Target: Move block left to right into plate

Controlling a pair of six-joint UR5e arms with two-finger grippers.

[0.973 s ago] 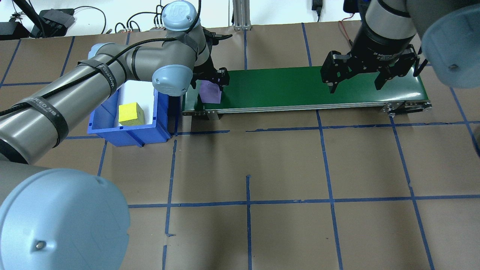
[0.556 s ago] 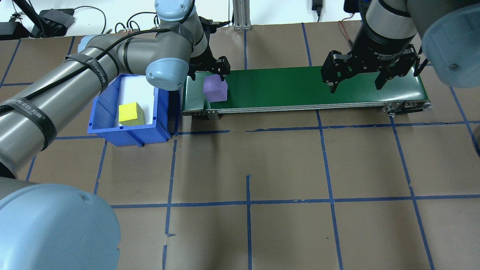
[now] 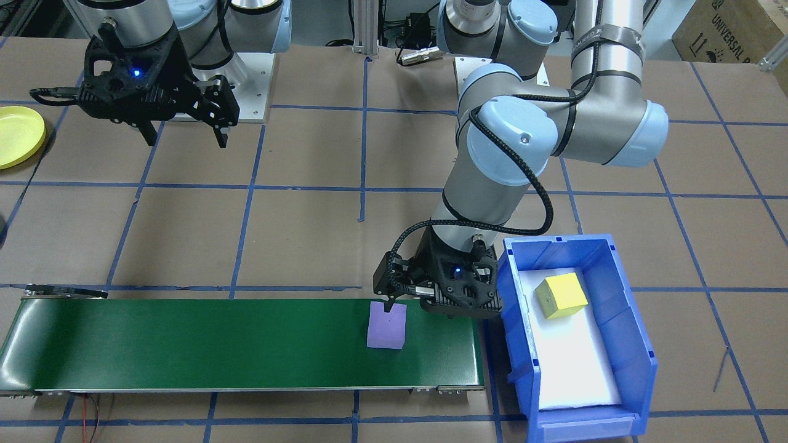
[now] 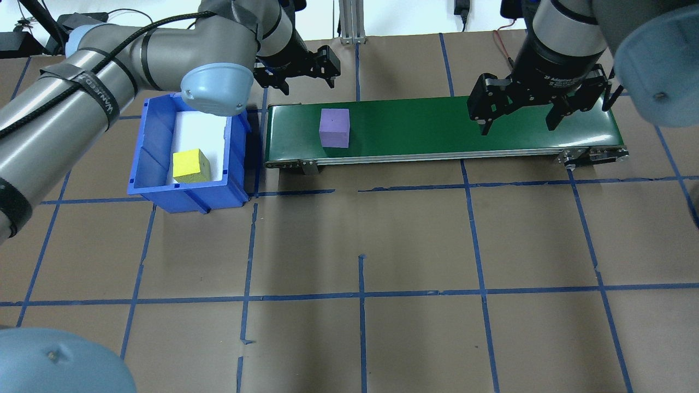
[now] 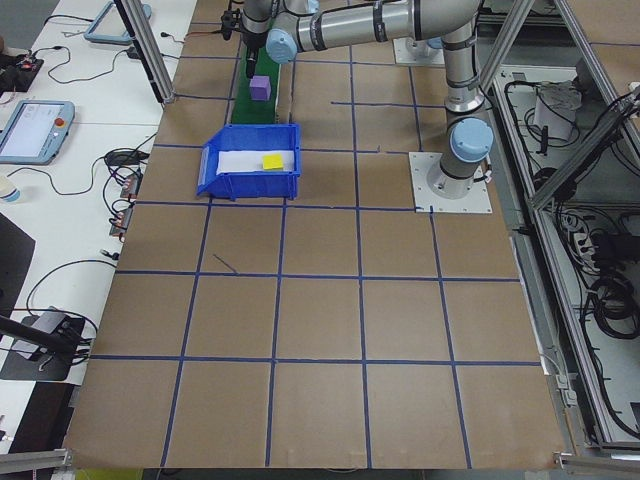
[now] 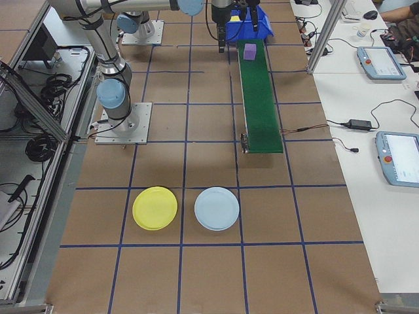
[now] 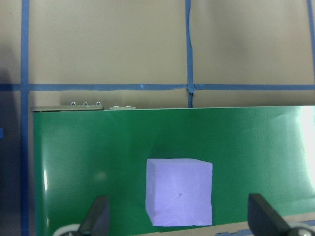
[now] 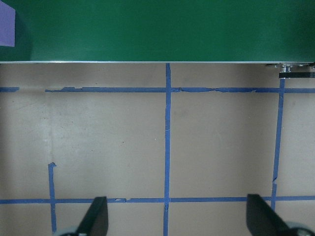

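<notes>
A purple block (image 4: 334, 127) lies on the green conveyor belt (image 4: 437, 131) near its left end, also seen as the block (image 3: 386, 325) and the block (image 7: 179, 191). My left gripper (image 4: 306, 73) hangs open above that end of the belt; the block is below its fingers (image 7: 98, 219), untouched. My right gripper (image 4: 517, 126) hovers open and empty over the table in front of the belt. The yellow plate (image 6: 154, 208) lies on the table well beyond the belt's right end; the plate (image 3: 15, 135) also shows at the front-facing view's left edge.
A blue bin (image 4: 185, 191) holding a yellow cube (image 4: 188, 166) stands just left of the belt, close to my left arm. A light blue plate (image 6: 217, 208) lies beside the yellow one. Brown table paper with blue tape lines stretches in front of the belt.
My left gripper has risen and drawn back from the purple block. The block has travelled right along the belt. The right arm has not moved.
</notes>
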